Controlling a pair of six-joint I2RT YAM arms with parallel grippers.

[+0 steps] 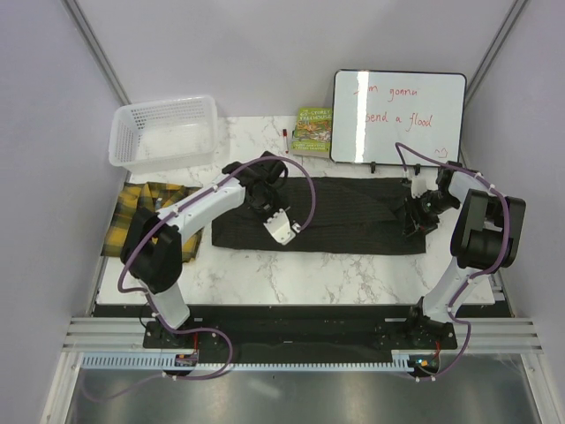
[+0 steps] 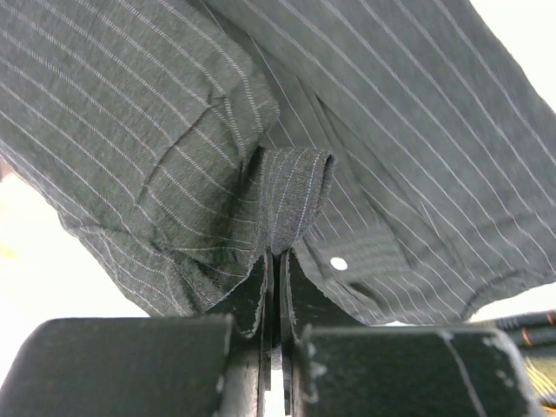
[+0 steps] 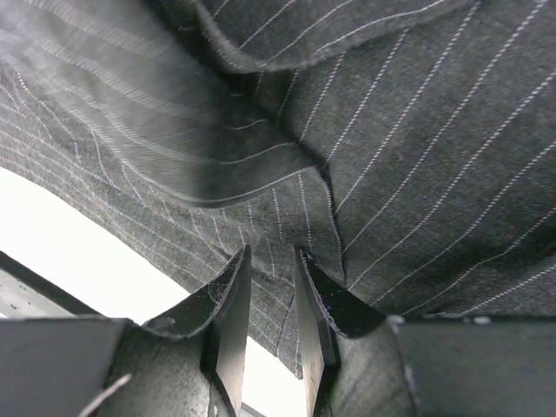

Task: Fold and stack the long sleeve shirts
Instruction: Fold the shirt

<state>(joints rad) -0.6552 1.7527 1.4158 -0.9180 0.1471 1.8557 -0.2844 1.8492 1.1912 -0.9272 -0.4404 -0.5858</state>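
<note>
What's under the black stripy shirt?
The striped shirt lies on the white marble table, which shows all around it. Nothing else peeks out. Whatever might sit beneath its middle is covered by the cloth.

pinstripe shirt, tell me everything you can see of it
The dark pinstriped shirt is charcoal woven cloth with fine pale stripes and a small white button. It lies folded into a long band across the marble table, mostly flat. The left pincer is shut on a raised fold near its left end. The right pincer is slightly open over its right end, with no cloth between the fingers.
</note>
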